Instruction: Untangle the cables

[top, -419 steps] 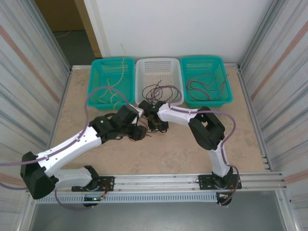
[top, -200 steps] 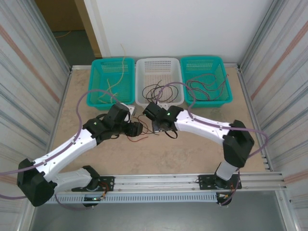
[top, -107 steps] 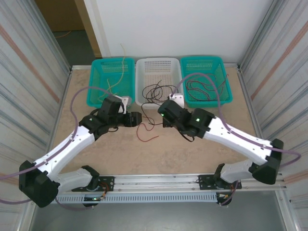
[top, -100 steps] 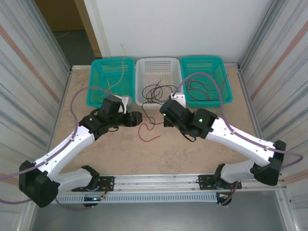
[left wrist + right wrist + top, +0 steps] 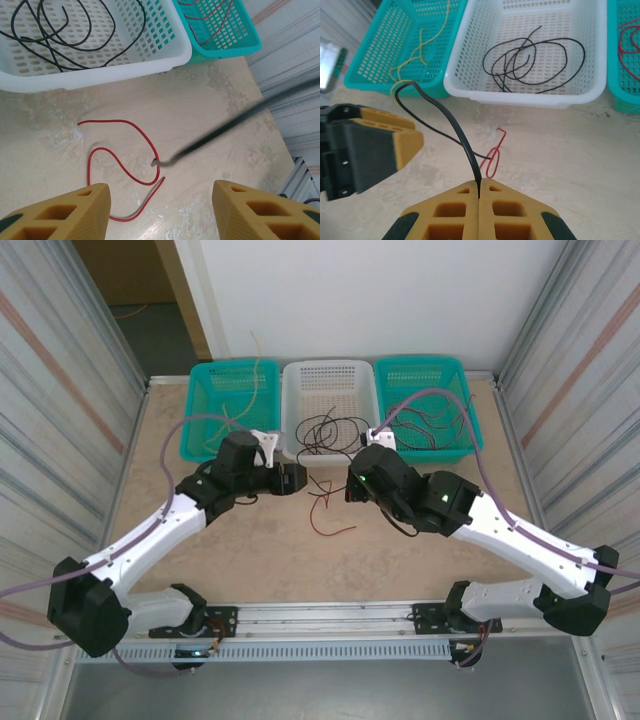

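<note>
While the right end effector [image 5: 479, 185] pinches a black cable [image 5: 468, 150], the left end effector [image 5: 160, 189] gapes empty.

Red cable [image 5: 122, 120] loose on table [image 5: 210, 115]; black cable [image 5: 454, 125] pinched in right hand [image 5: 479, 192], another coiled in basket [image 5: 520, 100].

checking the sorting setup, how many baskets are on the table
3, in a row along the far edge: left teal basket, white basket in the middle, right teal basket. All three are in plain view; none seems hidden.
</note>
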